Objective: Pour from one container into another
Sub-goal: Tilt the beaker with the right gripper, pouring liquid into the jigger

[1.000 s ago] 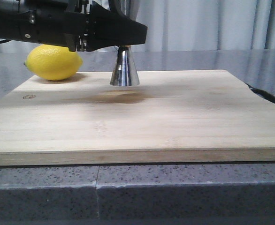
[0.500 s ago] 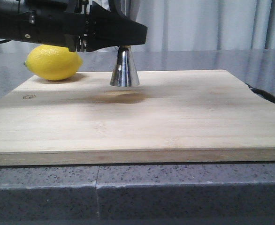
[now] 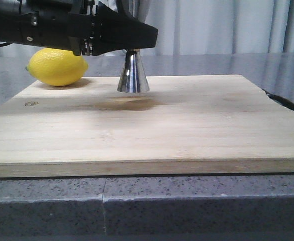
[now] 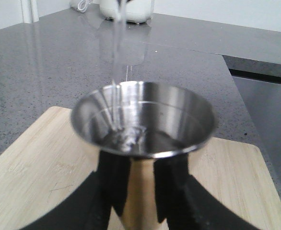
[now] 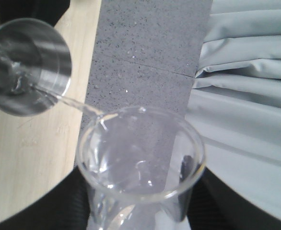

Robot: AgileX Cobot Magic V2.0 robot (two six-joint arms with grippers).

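Observation:
The steel jigger [image 3: 133,75] is held in the air above the wooden board [image 3: 152,130], its upper cone partly visible in the front view above my left finger. My left gripper [image 4: 139,191] is shut on the jigger's narrow waist, just under the wide cup [image 4: 143,117]. A thin stream of clear water [image 4: 115,67] falls into that cup, and a little liquid lies at its bottom. My right gripper [image 5: 140,211] is shut on the clear glass beaker [image 5: 140,153], which is tilted above the jigger [image 5: 28,67]. Water runs from the beaker's lip [image 5: 78,105] down into the steel cup.
A yellow lemon [image 3: 56,66] lies at the board's back left corner, close to the left arm. A black object [image 3: 285,103] sits off the board's right edge. A white appliance [image 4: 126,9] stands far back on the grey counter. Curtains [image 5: 246,96] hang behind.

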